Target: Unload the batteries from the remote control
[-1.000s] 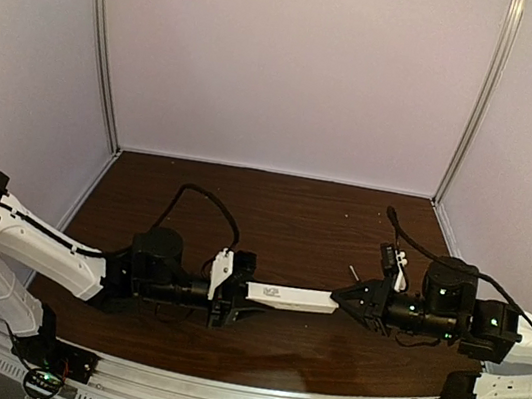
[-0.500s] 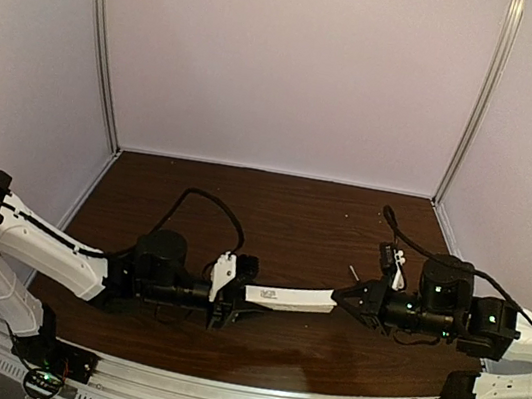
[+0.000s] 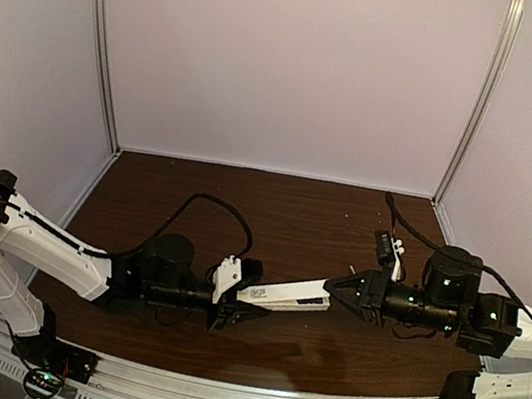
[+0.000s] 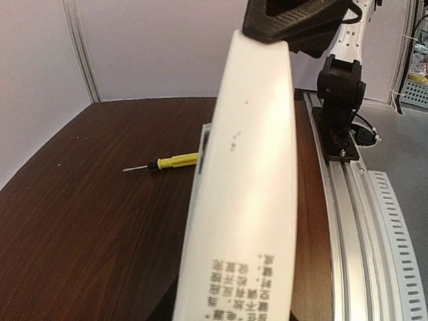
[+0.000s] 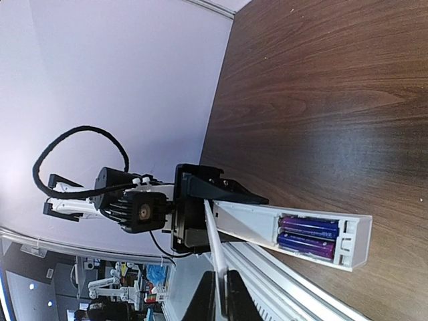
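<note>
Top view: left fingers (image 3: 236, 312) clamp the remote control (image 3: 281, 295) at centre. Left wrist: remote fills the middle, yellow screwdriver (image 4: 175, 161) left of it. Right wrist: batteries (image 5: 309, 234) in the remote's open bay, lower right; right fingers (image 5: 238, 299) pinch a white cover strip (image 5: 212, 247).

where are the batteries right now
In the right wrist view, the batteries lie side by side in the open compartment at the right end of the remote control, opposite the left gripper holding it.
</note>
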Motion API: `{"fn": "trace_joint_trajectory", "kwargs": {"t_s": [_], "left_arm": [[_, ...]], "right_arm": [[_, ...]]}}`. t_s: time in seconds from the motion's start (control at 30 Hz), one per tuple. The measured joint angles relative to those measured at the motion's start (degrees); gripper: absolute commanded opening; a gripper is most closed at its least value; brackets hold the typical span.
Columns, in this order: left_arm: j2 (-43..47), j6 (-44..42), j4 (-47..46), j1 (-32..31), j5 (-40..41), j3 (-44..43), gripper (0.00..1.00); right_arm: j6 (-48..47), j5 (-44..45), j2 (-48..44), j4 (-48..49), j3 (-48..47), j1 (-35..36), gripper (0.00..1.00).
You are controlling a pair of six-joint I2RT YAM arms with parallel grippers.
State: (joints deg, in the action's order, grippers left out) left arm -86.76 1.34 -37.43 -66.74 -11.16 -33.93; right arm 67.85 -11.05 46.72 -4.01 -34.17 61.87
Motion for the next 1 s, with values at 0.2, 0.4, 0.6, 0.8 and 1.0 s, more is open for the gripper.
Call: {"fn": "trace_joint_trajectory", "kwargs": {"t_s": [0.2, 0.4, 0.6, 0.8, 1.0], "left_arm": [[0.0, 0.0, -0.22, 0.0, 0.02, -0.7, 0.0], [0.0, -0.02, -0.15, 0.0, 0.0, -0.7, 0.0], [0.0, 0.0, -0.26, 0.0, -0.11, -0.74, 0.0], [0.0, 0.0, -0.26, 0.0, -0.2, -0.96, 0.0], [0.0, 0.0, -0.31, 0.0, -0.24, -1.14, 0.0]], "right_arm": [[0.0, -1.14, 0.55, 1.49, 0.11, 0.15, 0.09], [0.0, -1.57, 0.61, 2.67, 0.92, 0.15, 0.14], [-0.04, -2.38, 1.57, 4.02, 1.57, 0.15, 0.22], [0.02, -3.37, 3.17, 5.86, 1.86, 0.17, 0.17], [0.0, -4.07, 4.9, 7.48, 1.86, 0.15, 0.14]]}}
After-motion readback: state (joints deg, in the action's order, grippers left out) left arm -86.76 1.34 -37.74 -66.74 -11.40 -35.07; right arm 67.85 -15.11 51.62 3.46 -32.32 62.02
